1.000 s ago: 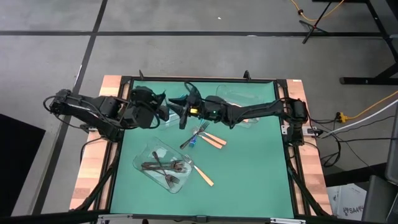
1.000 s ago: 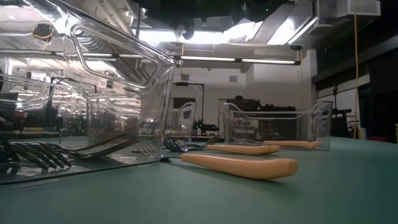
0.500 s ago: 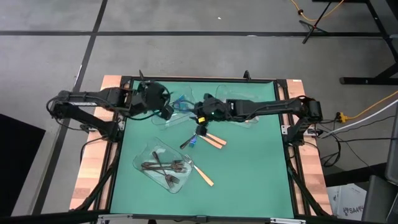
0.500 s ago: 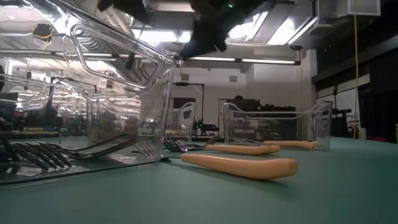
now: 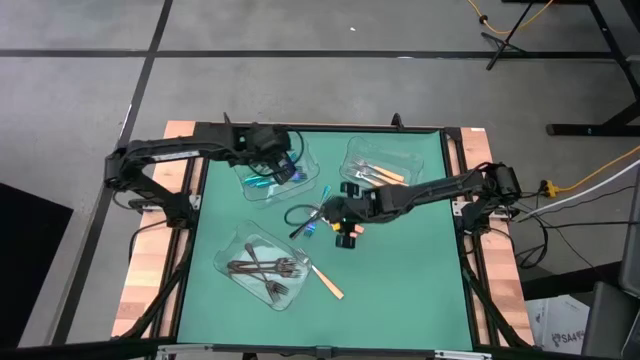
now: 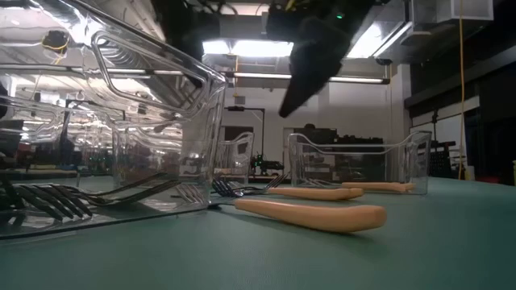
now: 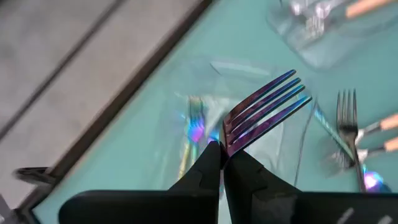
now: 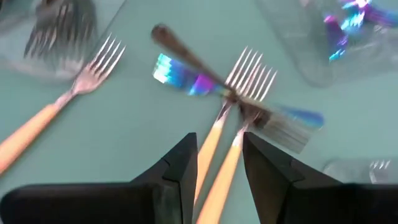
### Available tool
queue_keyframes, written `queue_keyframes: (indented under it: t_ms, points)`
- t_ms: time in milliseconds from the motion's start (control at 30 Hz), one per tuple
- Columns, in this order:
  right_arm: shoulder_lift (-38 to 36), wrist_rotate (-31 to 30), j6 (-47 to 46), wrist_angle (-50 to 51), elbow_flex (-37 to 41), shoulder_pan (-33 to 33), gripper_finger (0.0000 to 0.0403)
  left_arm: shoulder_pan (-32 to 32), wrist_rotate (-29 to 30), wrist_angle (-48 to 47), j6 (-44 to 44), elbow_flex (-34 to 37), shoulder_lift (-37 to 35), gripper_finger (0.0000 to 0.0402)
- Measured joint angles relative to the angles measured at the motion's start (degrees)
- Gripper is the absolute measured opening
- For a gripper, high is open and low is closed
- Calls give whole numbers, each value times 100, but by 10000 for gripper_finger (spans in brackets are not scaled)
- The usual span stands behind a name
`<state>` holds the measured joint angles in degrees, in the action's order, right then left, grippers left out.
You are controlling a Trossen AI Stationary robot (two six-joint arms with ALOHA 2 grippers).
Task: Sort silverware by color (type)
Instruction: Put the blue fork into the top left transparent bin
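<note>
Left arm reaches across the far left of the bench; left end effector (image 7: 221, 163) fingers pressed together, clamped on a fork. Right arm extends inward to bench centre; right end effector (image 8: 214, 163) fingers parted, nothing between them.

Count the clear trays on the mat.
3, seen from the high view. The upper-left tray holds iridescent pieces. The upper-right tray holds orange-handled forks. The lower-left tray holds dark forks. None appears hidden.

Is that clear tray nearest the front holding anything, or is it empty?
Not empty: the clear tray holds several dark forks, lying flat and crossed inside it.
</note>
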<state>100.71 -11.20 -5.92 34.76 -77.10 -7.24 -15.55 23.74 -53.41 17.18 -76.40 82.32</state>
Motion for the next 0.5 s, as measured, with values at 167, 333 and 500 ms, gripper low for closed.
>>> queue_keyframes:
  t_ms: [167, 333, 500]
  points:
    - [2, -191, -161, 239, 172, -280, 120, -275, -654, -2, -414, 0, 613, 0]
    - [2, -280, -172, 278, 369, -491, 120, -448, -845, 2, -713, 0, 1226, 0]
    - [2, -281, -174, 280, 471, -610, 120, -598, -846, 1, -923, 0, 1679, 3]
